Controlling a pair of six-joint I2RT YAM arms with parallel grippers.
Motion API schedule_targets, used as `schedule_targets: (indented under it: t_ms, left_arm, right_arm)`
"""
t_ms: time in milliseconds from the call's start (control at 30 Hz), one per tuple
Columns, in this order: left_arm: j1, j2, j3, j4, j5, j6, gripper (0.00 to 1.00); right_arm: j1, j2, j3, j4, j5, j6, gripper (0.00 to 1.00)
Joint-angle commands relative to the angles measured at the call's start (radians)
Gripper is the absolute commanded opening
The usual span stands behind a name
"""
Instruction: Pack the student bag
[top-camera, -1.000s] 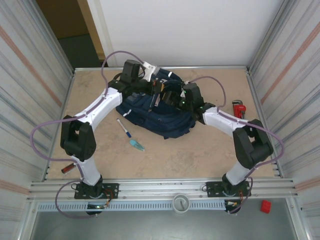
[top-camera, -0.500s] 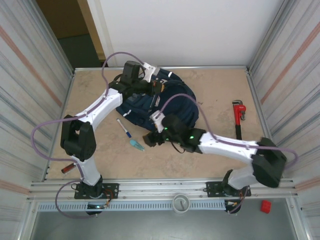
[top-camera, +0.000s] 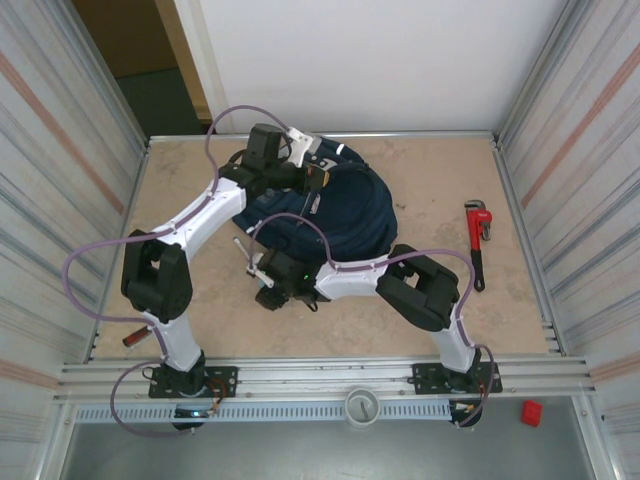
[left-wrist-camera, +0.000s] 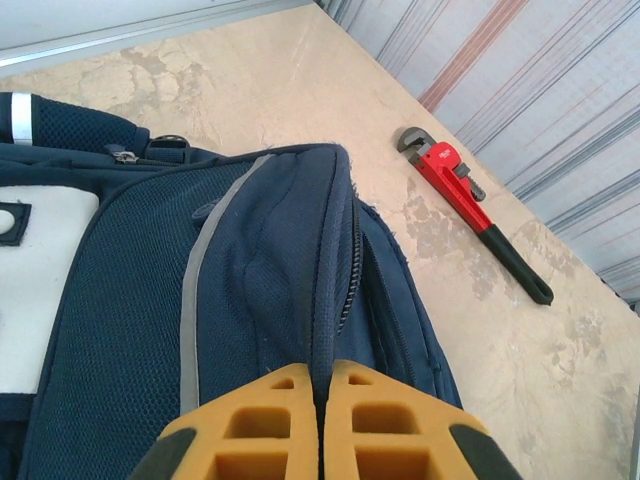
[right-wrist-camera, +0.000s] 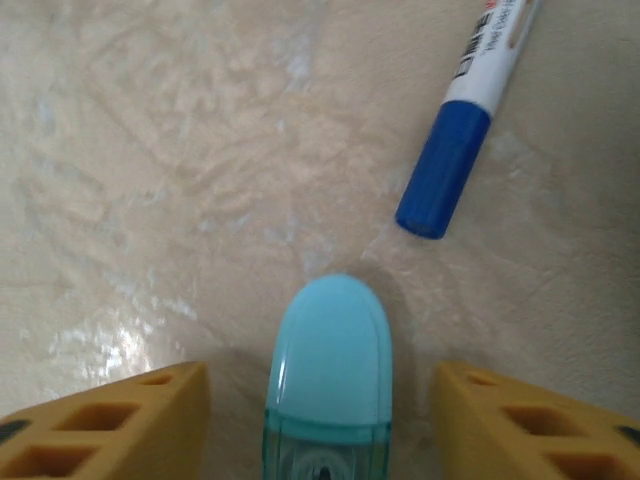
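Arms reach inward, left gripper (left-wrist-camera: 320, 378) pinching student bag (left-wrist-camera: 130, 300), right gripper (right-wrist-camera: 318, 375) spread astride light-blue item (right-wrist-camera: 331, 335).

- The student bag (top-camera: 345, 205) takes up the table's (top-camera: 520, 310) middle and the stretch toward 12 o'clock.
- The left arm lies across the bag's 10 o'clock side. The left gripper (left-wrist-camera: 320, 378) is pinched on a fold of the bag's top edge, which blocks that approach.
- At the bag's 7 o'clock the right gripper (right-wrist-camera: 320, 400) sits low, its jaws apart around a light blue capped item (right-wrist-camera: 330, 360). Bare table shows on each side of the cap.
- A blue-capped marker (right-wrist-camera: 455, 150) lies at 11 o'clock from that item, apart from it.
- The right arm's forearm spans the bag's 6 o'clock side.
- A red pipe wrench (top-camera: 477, 240) lies at the bag's 3 o'clock, with bare table between them.
- The table is open at 5 o'clock and 8 o'clock.
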Motion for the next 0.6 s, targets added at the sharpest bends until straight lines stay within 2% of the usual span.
schedule_targets:
  t_ms: [0,167,267,367,467,567]
  left_arm:
    - [-0.001,-0.052,-0.007,0.033,0.018,0.026,0.0]
    - [-0.001,-0.045,-0.011,0.035,0.017,0.034,0.0]
    - [-0.001,-0.041,-0.008,0.035,0.023,0.032,0.0]
    - [-0.003,-0.041,-0.013,0.04,0.028,0.029,0.0]
    - [-0.007,-0.041,-0.023,0.041,0.026,0.036,0.0]
    - [-0.011,-0.047,-0.041,0.052,0.023,0.032,0.0]
  right_arm:
    - [0.0,0.039,0.008,-0.047,0.001,-0.011,0.45]
    - [0.001,-0.053,-0.064,-0.065,-0.001,0.004,0.25]
    - [-0.003,-0.18,-0.141,-0.086,0.002,0.025,0.17]
    - [-0.028,-0.34,-0.229,-0.118,0.002,0.053,0.14]
    - [-0.11,-0.527,-0.312,-0.128,-0.039,0.105,0.13]
    - [-0.278,-0.701,-0.384,-0.08,-0.166,0.215,0.13]
